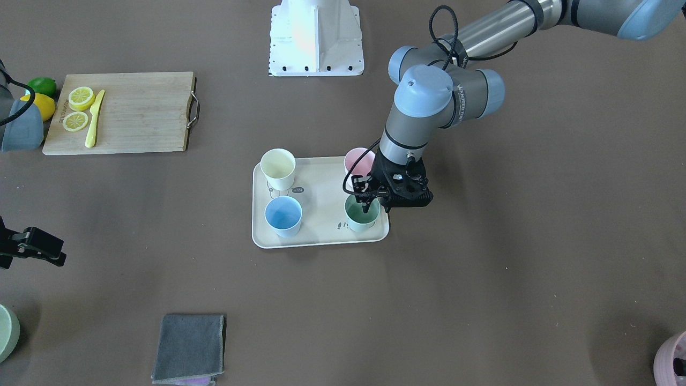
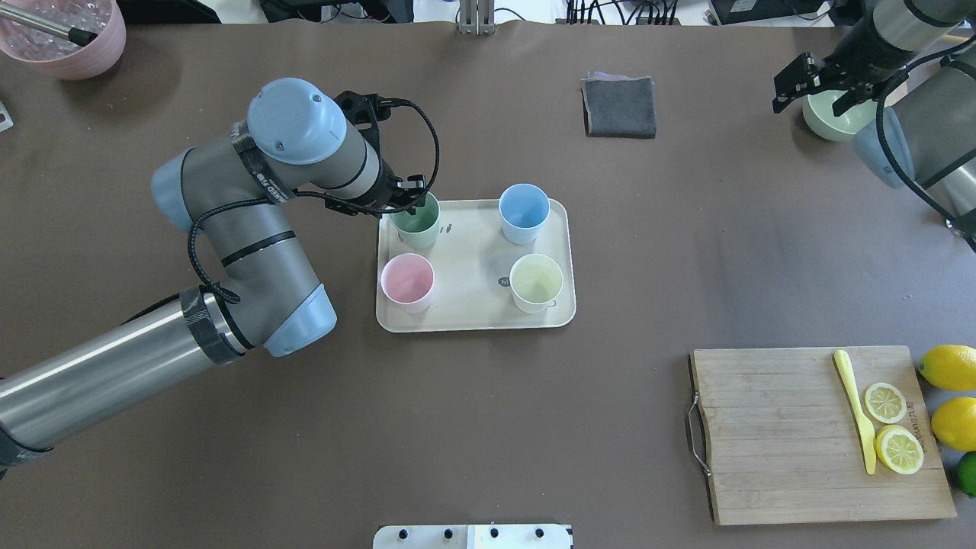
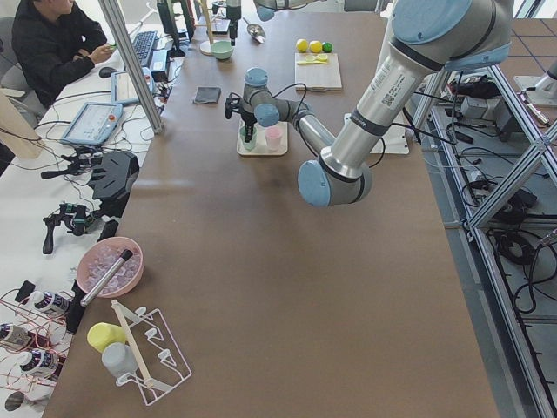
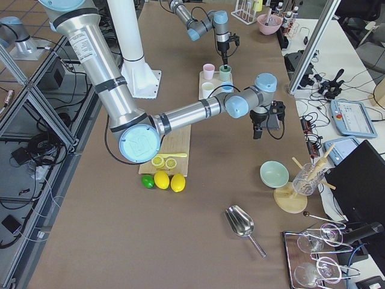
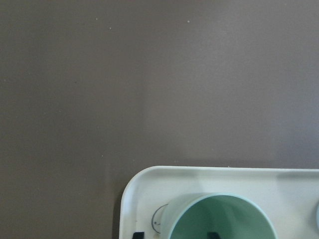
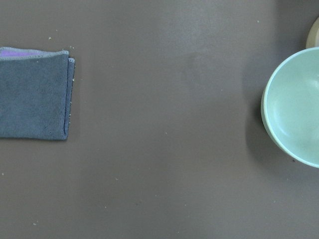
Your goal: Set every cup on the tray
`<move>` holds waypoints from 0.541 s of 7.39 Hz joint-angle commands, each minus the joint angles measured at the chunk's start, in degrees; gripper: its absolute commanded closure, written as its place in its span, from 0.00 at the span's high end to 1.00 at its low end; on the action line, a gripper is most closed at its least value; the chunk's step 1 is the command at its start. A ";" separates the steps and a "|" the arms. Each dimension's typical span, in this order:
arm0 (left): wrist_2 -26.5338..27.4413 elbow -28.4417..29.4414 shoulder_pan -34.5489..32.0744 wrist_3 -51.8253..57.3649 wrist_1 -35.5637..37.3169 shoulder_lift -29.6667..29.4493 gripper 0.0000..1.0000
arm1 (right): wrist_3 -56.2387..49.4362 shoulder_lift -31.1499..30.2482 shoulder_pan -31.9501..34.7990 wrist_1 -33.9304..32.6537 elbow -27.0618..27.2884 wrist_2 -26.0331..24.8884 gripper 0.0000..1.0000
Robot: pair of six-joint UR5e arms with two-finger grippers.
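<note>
The cream tray (image 2: 473, 259) lies mid-table. Four cups stand upright on it: mint green (image 2: 418, 221), light blue (image 2: 524, 212), pale pink (image 2: 407, 280) and pale yellow (image 2: 537, 282). My left gripper (image 1: 377, 210) is open and straddles the mint green cup's (image 1: 358, 217) wall at the tray's corner, one finger inside the cup and one outside. In the left wrist view both fingertips (image 5: 213, 234) stand apart from the cup's (image 5: 219, 219) wall. My right gripper (image 2: 820, 95) is open and empty, above the table's far right.
A pale green bowl (image 2: 835, 122) sits beside the right gripper. A folded grey cloth (image 2: 619, 107) lies at the far side. A wooden cutting board (image 2: 816, 435) holds lemon slices and a yellow knife, with lemons beside it. A mauve-pink pot (image 2: 65, 46) stands far left.
</note>
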 commanded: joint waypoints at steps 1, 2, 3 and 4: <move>-8.14 -12.81 -6.36 4.56 7.49 6.30 0.98 | -0.46 -1.78 1.22 0.09 1.27 0.94 1.00; -8.54 -19.60 -9.27 9.04 12.07 10.27 0.98 | -0.90 -4.23 1.57 0.09 3.54 1.64 1.00; -8.81 -22.97 -12.61 16.74 13.33 15.44 0.98 | -3.17 -7.39 2.53 0.09 5.39 2.52 1.00; -11.07 -22.74 -18.30 20.04 13.26 18.36 0.98 | -9.11 -10.73 4.72 0.17 5.59 2.97 1.00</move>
